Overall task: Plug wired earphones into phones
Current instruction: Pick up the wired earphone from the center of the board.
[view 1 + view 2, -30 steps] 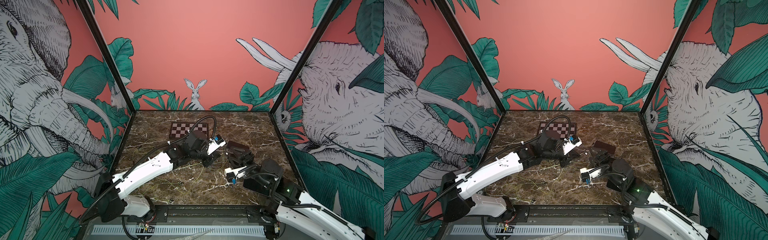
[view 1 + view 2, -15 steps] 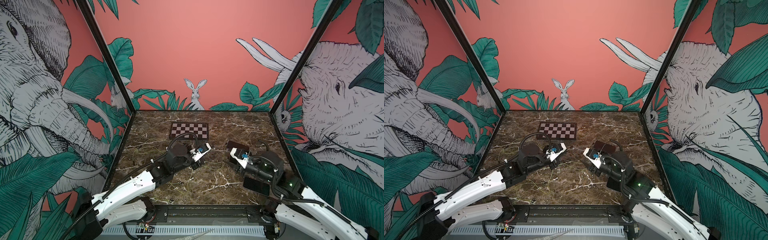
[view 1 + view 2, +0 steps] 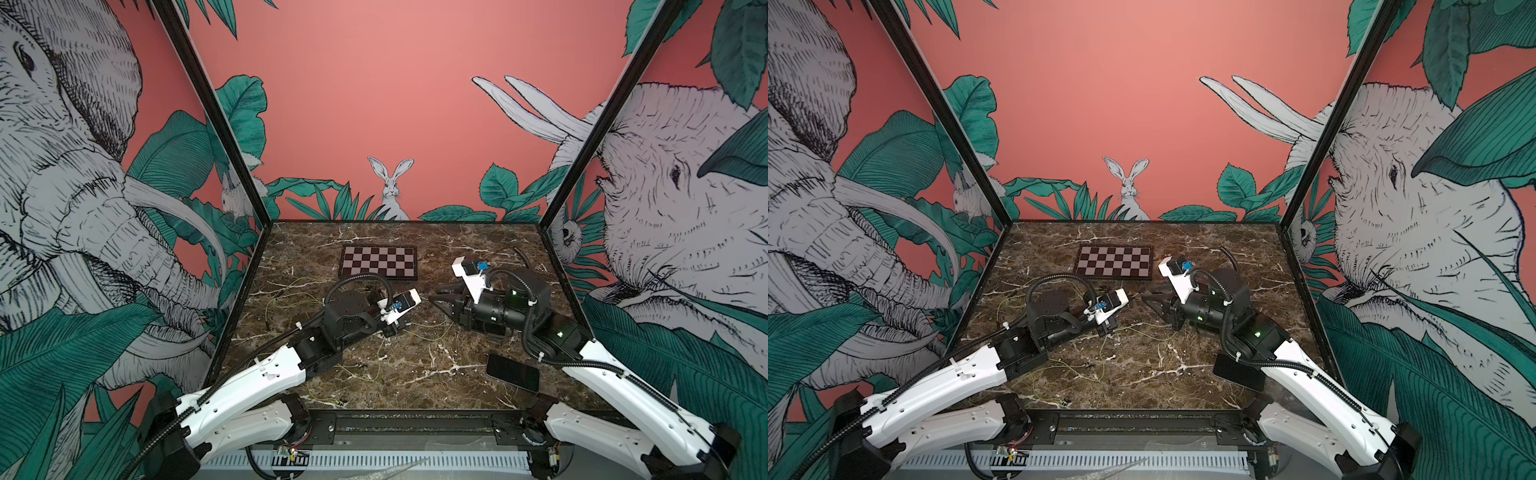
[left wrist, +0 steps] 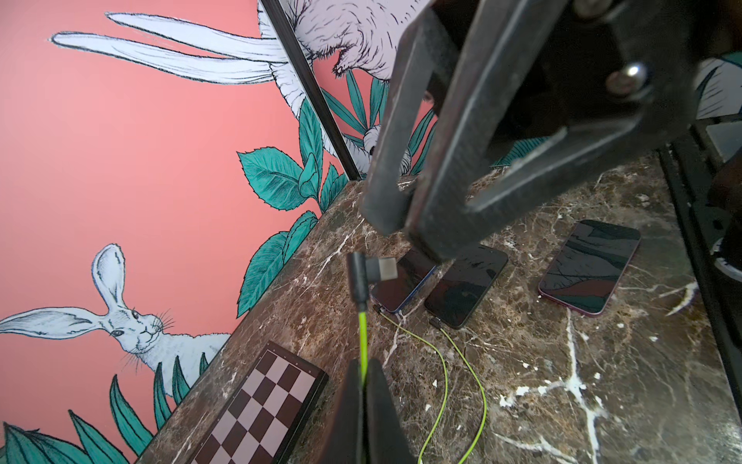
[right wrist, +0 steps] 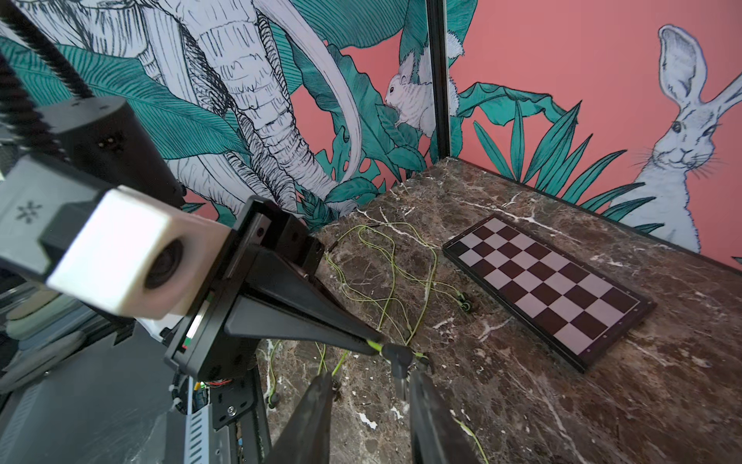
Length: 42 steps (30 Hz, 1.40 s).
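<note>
Item in hand: the plug (image 4: 371, 273), L-shaped and dark with a bare metal tip, is held in the air over the middle of the marble table (image 3: 436, 374).
Lead: the cord (image 4: 363, 341) is yellow-green and drops from the plug straight into the left gripper (image 4: 364, 367).
Left end: I have the left gripper pressed together on the cord just behind the plug, and the plug itself is free.
Right end: the right gripper (image 5: 371, 377) has its jaws apart on either side of the metal tip. I cannot tell whether either jaw touches it.
Step, as I judge it: passing the plug across to the right gripper.
Doing it well: I would close on the dark body and leave the tip bare. I would let go on the left only once the plug is firmly gripped, and keep the cord slack.
Phones: all three lie flat toward the right edge. The blue-edged phone (image 4: 401, 285) and middle phone (image 4: 465, 285) each have a cord at their end. The purple-edged phone (image 4: 590, 271) has none. It appears to be the one by the front right corner.
Containers: none on the table.
Spare stock: loose earphones (image 5: 385, 273) are tangled toward the left edge.
Other: the checkerboard plate (image 3: 378, 261) lies by the back edge.
</note>
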Tool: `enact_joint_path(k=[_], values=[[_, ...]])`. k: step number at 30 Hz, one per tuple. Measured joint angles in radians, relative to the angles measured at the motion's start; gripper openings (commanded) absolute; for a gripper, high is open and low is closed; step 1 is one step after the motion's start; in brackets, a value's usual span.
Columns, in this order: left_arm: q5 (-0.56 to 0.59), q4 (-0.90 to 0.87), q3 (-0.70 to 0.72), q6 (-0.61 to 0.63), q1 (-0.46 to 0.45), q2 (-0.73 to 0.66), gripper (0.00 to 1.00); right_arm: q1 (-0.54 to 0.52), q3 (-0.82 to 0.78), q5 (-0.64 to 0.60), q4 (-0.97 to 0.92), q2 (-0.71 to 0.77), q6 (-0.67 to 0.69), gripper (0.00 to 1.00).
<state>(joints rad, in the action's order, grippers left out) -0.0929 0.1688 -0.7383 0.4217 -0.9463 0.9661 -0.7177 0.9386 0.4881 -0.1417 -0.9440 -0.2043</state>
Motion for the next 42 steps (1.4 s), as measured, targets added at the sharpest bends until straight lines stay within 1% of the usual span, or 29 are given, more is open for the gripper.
enact_joint_path(k=[5,7,12,15,17,24,26,28,30,31,32,33,34,35,36,39,40,42], values=[[-0.008,0.007,0.001,0.002,0.000,-0.003,0.00,0.000,0.038,0.007,-0.034,-0.046,-0.001,0.33],[-0.011,0.009,0.001,0.004,0.000,-0.003,0.00,0.000,0.040,0.000,-0.043,-0.050,0.002,0.27],[-0.014,0.010,0.002,0.011,0.000,-0.003,0.00,0.000,0.037,-0.011,-0.051,-0.046,0.002,0.23],[-0.014,0.010,0.003,0.013,0.000,-0.003,0.00,0.000,0.035,-0.016,-0.050,-0.040,0.003,0.17],[-0.014,0.010,0.003,0.013,0.000,-0.003,0.00,0.000,0.034,-0.016,-0.050,-0.036,0.006,0.15],[-0.015,0.010,0.003,0.013,0.000,-0.003,0.00,0.000,0.034,0.022,-0.050,-0.039,0.006,0.09],[-0.015,0.009,0.003,0.013,0.000,-0.003,0.00,0.000,0.034,0.029,-0.048,-0.040,0.003,0.06],[-0.014,0.009,0.003,0.014,0.000,-0.003,0.00,0.000,0.031,0.034,-0.041,-0.040,0.003,0.00],[-0.014,0.009,0.003,0.013,0.000,-0.003,0.00,0.001,0.031,0.037,-0.041,-0.040,0.008,0.00],[-0.014,0.008,0.003,0.013,0.000,-0.003,0.12,0.001,0.031,0.036,-0.042,-0.040,0.015,0.00],[-0.014,0.008,0.003,0.013,0.000,-0.003,0.30,0.002,0.031,0.035,-0.045,-0.039,0.029,0.00],[-0.014,0.008,0.003,0.012,0.000,-0.003,0.45,0.002,0.031,0.031,-0.051,-0.037,0.045,0.00],[-0.014,0.009,0.003,0.006,0.000,-0.003,0.57,0.003,0.031,0.022,-0.066,-0.034,0.070,0.00],[-0.017,0.008,0.003,-0.001,0.000,-0.003,0.61,0.003,0.031,0.014,-0.081,-0.029,0.098,0.00],[-0.022,0.006,0.003,-0.007,0.000,-0.003,0.62,0.003,0.030,0.001,-0.098,-0.023,0.134,0.00],[-0.054,-0.001,0.002,-0.018,0.000,-0.003,0.63,0.003,0.010,-0.040,-0.144,0.019,0.274,0.00],[-0.071,-0.001,0.002,-0.022,0.000,-0.003,0.61,0.003,-0.002,-0.055,-0.158,0.038,0.327,0.00],[-0.105,0.000,0.002,-0.037,0.000,-0.003,0.53,0.003,-0.023,-0.077,-0.187,0.071,0.425,0.00]])
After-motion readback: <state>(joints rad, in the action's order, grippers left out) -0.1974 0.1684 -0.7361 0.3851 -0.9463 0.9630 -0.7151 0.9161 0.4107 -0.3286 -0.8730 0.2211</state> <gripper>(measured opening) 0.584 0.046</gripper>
